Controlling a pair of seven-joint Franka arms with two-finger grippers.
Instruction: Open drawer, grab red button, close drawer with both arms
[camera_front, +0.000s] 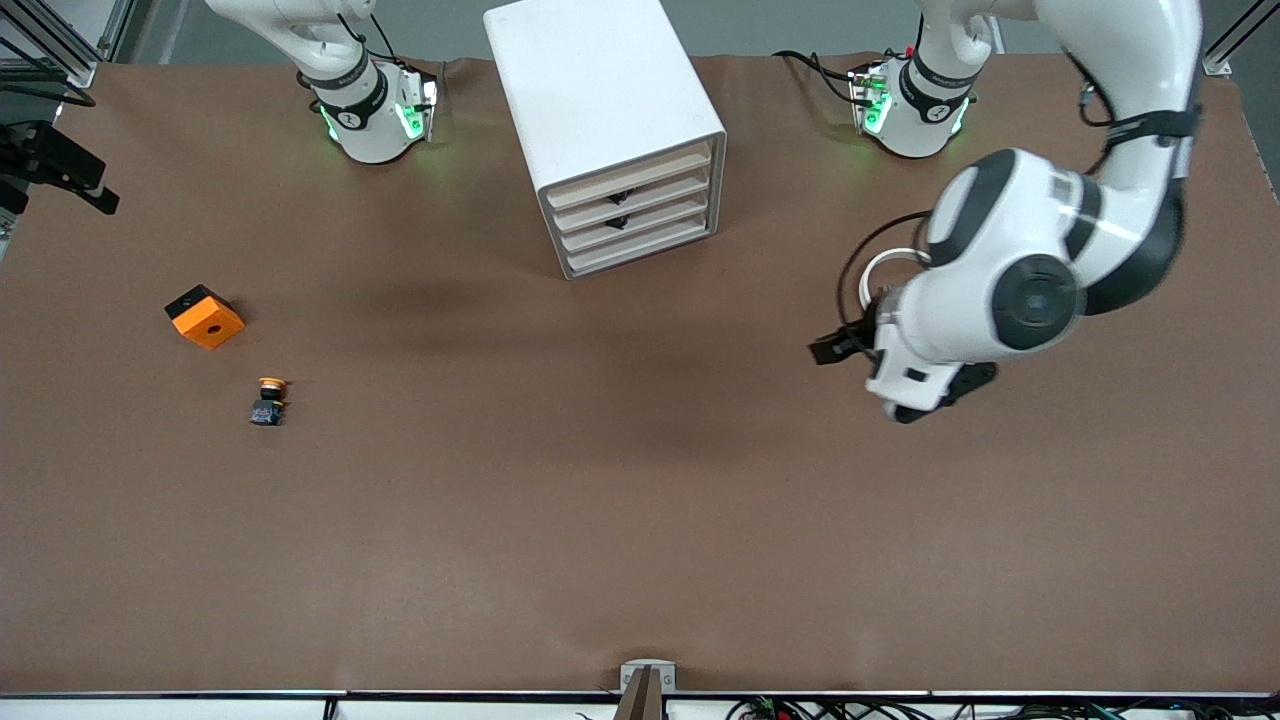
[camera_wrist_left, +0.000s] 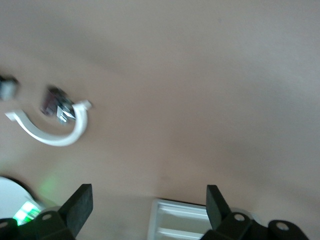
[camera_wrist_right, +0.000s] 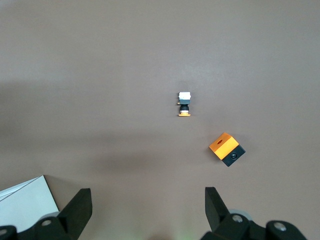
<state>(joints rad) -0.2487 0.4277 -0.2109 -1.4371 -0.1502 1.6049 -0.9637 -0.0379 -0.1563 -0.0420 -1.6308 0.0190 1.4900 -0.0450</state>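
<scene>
The white cabinet (camera_front: 600, 100) stands at the table's robot side, between the two arm bases. Its drawers (camera_front: 636, 212) are all pushed in. The red-capped button shows in the left wrist view. My left gripper (camera_front: 840, 348) hangs in the air over the table toward the left arm's end, beside the cabinet's front. In the left wrist view this gripper (camera_wrist_left: 149, 195) is open and empty, with the cabinet's drawer fronts (camera_wrist_left: 175, 222) between its fingers farther off. My right gripper (camera_wrist_right: 147, 197) is open and empty, high over the table, and at the left edge of the front view.
An orange-yellow-capped button (camera_front: 268, 400) and an orange cube with a hole (camera_front: 205, 317) lie toward the right arm's end. Both show in the right wrist view, the button (camera_wrist_right: 184, 104) and the cube (camera_wrist_right: 226, 148), with a cabinet corner (camera_wrist_right: 25, 205).
</scene>
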